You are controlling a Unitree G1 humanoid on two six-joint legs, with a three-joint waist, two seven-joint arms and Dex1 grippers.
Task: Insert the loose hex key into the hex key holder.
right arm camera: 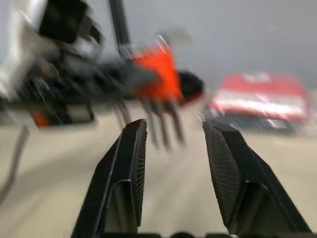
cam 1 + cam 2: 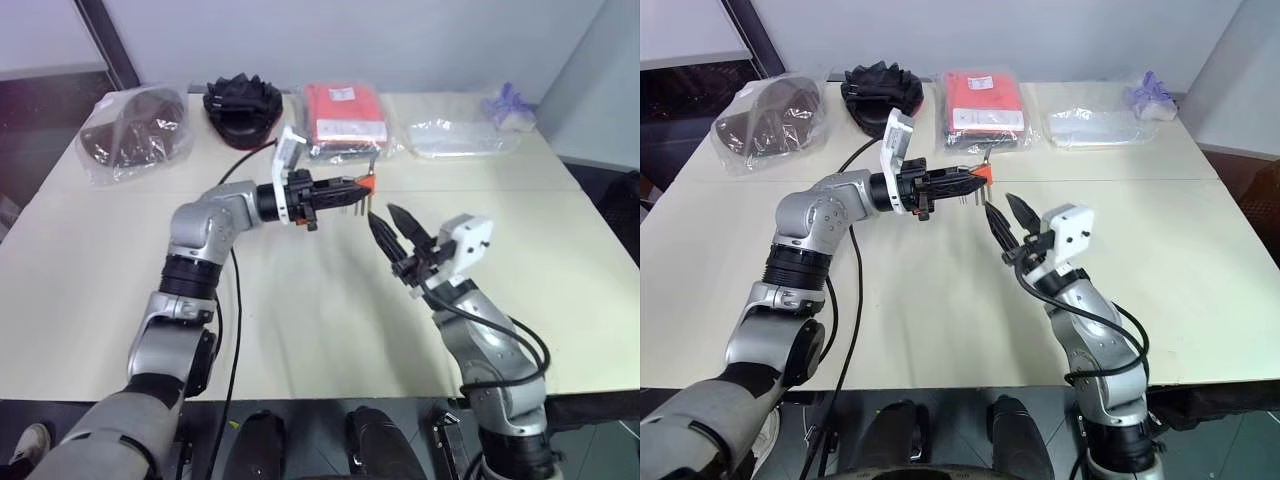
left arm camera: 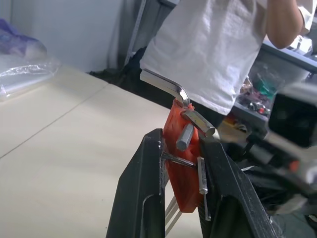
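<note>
Above the table [image 2: 300, 300], left tool [image 2: 352, 190] clamps hex key holder [image 3: 179, 148] (keys protruding); right tool [image 2: 392, 228] gapes just below.

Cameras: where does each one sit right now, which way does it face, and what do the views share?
Head pair: on the head, looking down over the table, both arms showing.
Left wrist: along the left gripper, shut on the hex key holder; a person's white shirt behind.
Right wrist: along the open right gripper, facing the holder.
Shared: every view shows the holder; the red packet shows in head and right wrist views.
</note>
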